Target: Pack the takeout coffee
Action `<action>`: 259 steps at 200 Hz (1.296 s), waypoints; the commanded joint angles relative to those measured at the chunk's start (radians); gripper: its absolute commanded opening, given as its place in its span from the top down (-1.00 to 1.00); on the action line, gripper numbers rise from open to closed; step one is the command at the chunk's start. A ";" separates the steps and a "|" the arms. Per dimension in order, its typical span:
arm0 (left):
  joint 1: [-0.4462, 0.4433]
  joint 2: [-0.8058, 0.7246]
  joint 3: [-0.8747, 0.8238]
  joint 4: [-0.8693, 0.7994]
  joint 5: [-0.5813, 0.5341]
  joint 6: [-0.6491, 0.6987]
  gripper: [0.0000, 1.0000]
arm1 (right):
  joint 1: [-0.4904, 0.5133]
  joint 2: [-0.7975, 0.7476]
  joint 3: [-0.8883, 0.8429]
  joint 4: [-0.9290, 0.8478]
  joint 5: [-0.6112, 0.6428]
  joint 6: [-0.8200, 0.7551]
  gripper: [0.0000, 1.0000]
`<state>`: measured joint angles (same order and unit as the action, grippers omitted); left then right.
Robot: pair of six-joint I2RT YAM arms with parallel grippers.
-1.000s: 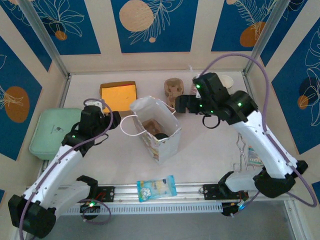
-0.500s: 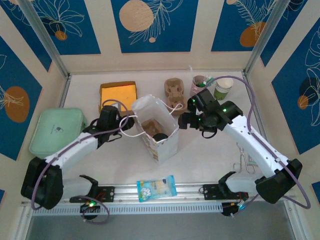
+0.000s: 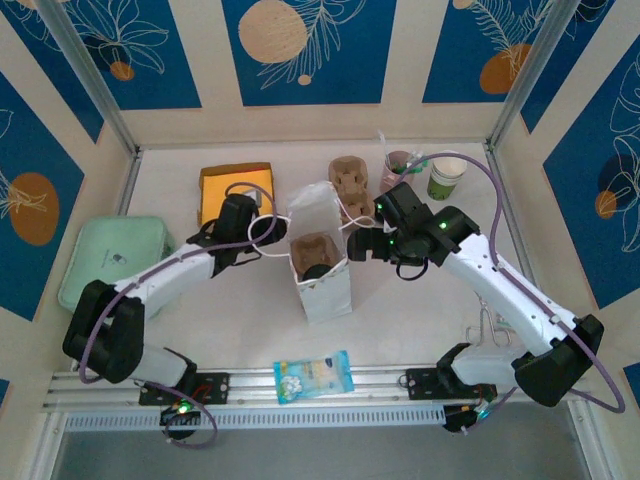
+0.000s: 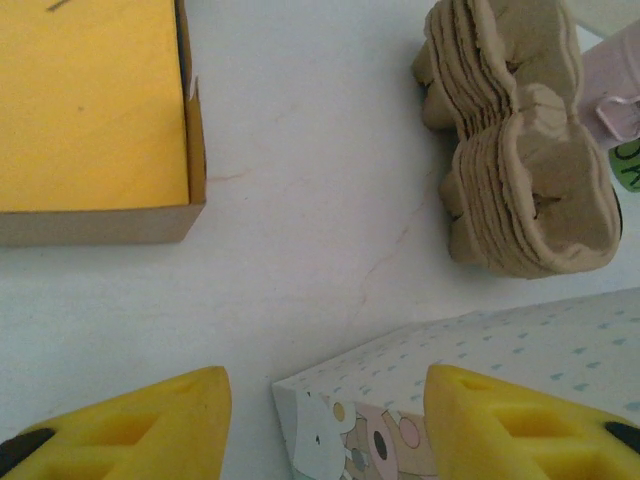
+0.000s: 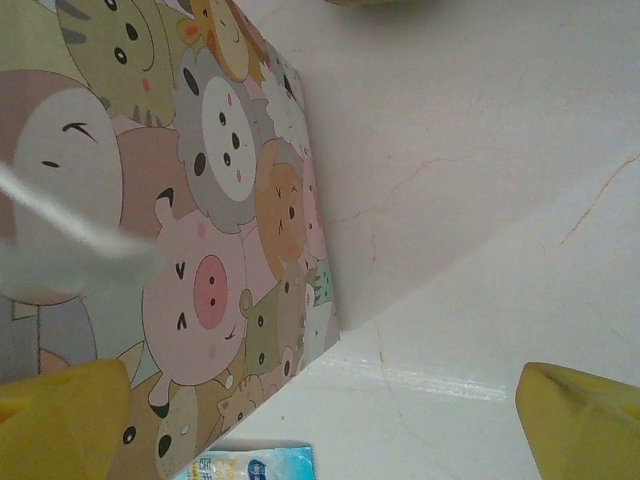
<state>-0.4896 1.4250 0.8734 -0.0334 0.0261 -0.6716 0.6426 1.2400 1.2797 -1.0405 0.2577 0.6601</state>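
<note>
My left hand [image 4: 328, 400] straddles the back corner of the paper bag [image 3: 322, 285], fingers apart and clamping nothing. My right hand [image 5: 320, 410] is spread fully open beside the bag's cartoon-printed side. I judge both are there to steady the bag and keep its mouth open. A pulp carrier [image 3: 312, 247] already sits inside. The takeout coffee [image 3: 447, 180] is already in the carrier; a green-and-white cup stands untouched and well apart at the far right of the counter [image 3: 420, 310], just beside the pink cup [image 3: 400, 165]. Compared with a second ago, both arms have closed in on the bag, it stands straighter, and my right arm has drawn clear of the cups
</note>
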 commanded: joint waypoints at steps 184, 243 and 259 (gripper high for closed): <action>0.057 -0.373 -0.011 -0.140 0.020 0.219 -0.36 | -0.397 -0.002 0.137 0.022 -0.093 -0.118 -0.93; 0.057 -0.471 -0.036 -0.190 0.017 0.269 -0.39 | -0.536 0.125 0.255 0.059 -0.166 -0.132 -0.57; 0.057 -0.490 -0.043 -0.195 0.009 0.274 -0.40 | -0.580 0.157 0.282 0.075 -0.183 -0.132 -0.46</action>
<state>-0.4385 0.9695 0.8433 -0.2008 0.0265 -0.4347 0.1177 1.3628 1.5055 -0.9958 0.1390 0.5358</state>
